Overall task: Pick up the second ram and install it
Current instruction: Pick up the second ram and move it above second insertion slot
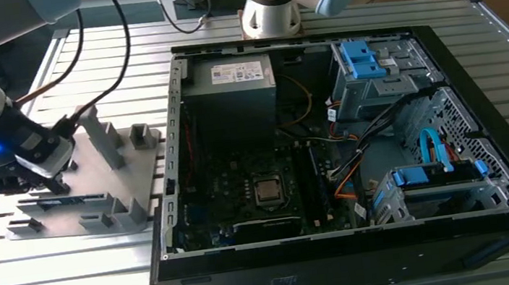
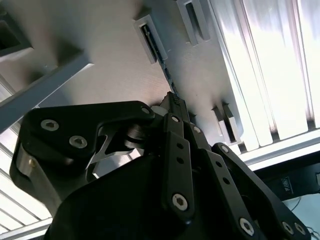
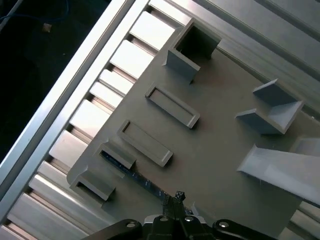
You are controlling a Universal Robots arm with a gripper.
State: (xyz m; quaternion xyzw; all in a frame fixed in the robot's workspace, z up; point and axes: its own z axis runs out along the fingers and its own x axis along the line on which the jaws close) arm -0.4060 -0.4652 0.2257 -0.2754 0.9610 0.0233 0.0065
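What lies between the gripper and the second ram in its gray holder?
Nothing: in both wrist views the gripper sits straight on the second ram, at its edge, with no gap showing.

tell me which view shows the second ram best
The exterior view: the second ram shows its long blue-green face, standing on edge in the gray holder. In both wrist views it is edge-on, a thin line running up to the gripper.
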